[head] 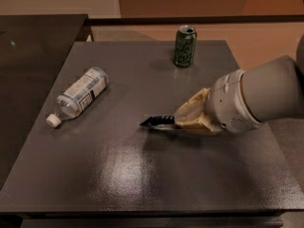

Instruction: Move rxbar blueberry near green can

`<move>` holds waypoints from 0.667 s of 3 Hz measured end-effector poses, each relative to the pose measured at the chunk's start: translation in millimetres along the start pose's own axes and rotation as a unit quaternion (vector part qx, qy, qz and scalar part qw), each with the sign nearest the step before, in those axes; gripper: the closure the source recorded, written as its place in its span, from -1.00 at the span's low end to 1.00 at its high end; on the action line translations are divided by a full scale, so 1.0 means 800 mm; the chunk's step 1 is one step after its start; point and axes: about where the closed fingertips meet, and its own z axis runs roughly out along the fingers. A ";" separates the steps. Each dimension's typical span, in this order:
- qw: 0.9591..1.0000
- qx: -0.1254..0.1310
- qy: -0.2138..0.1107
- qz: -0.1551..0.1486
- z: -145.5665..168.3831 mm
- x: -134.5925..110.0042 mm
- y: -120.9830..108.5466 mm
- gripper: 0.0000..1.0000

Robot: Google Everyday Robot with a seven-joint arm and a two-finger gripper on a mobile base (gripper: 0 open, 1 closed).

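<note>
gripper (180, 122) mid-table clasps rxbar blueberry (157, 122) | green can (185, 47) upright | bottle (80, 93) lying

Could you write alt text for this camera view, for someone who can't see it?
A robot's gripper grips one end of a dark blue rxbar blueberry over a grey table. A green can stands near the far edge; a clear bottle lies on its side at left.
</note>
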 end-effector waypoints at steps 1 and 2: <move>0.999 0.048 -0.005 0.002 -0.014 -0.010 -0.053 1.00; 0.996 0.093 -0.007 0.009 -0.022 -0.009 -0.112 1.00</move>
